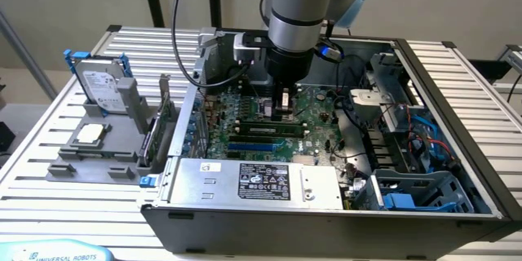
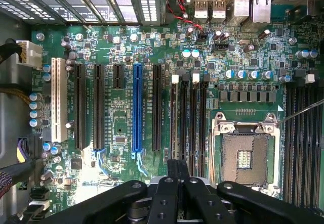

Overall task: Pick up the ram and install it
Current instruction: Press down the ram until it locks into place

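Inside the open computer case, fingers (image 1: 283,113) pressed together above seated ram (image 1: 273,130).

A plain beige wall (image 1: 456,4) stands behind the ribbed metal table (image 1: 489,108), evenly lit, perhaps from overhead.

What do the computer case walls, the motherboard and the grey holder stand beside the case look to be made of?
Computer case: painted or coated sheet metal, by its thin folded dark-grey walls. Motherboard: green laminated circuit board, glossy, with printed traces and soldered parts. Grey holder stand: probably moulded or printed plastic, matte and blocky. The gripper, shut, hangs above the motherboard's slots.
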`<state>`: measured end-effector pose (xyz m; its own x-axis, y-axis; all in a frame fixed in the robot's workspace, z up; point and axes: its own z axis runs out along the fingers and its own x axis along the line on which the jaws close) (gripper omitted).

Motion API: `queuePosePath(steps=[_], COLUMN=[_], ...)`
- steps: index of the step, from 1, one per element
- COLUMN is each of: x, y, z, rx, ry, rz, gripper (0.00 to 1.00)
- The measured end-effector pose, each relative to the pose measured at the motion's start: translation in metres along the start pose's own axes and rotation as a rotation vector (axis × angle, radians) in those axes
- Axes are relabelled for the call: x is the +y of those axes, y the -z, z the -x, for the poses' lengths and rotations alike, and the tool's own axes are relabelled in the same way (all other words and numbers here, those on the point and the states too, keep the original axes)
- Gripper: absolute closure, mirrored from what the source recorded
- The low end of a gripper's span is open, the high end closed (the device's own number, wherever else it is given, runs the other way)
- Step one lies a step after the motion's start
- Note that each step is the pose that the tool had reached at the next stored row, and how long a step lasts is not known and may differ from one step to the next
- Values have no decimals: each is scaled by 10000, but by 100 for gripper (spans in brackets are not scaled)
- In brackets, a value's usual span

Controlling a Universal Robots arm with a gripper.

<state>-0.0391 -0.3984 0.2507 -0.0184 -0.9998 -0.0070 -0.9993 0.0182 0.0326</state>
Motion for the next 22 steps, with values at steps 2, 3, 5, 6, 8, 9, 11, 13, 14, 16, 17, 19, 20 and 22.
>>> queuePosePath(steps=[2, 3, 5, 6, 8, 9, 11, 13, 14, 16, 17, 19, 20, 22], x=[6, 8, 15, 17, 20, 19, 19, 19, 19, 20, 22, 24, 25, 26], y=[-14, -26, -59, -77, -113, -130, -161, -191, -203, -226, -240, -254, -254, -239], z=[0, 0, -1, -1, -1, -1, -1, -1, -2, -3, -3, -3, -3, -1], rx=[-1, 0, -1, -1, -1, -2, -3, -3, 2, 8, 5, 0, -1, -16], ry=[-1, 0, 0, 0, 0, 2, 1, 1, 0, 0, 0, 1, 2, 1], rz=[-9, -13, -28, -39, -62, -72, -81, -86, -86, -91, -94, -102, -103, -108], gripper=[89, 89, 89, 89, 89, 89, 89, 89, 89, 89, 89, 89, 89, 89])
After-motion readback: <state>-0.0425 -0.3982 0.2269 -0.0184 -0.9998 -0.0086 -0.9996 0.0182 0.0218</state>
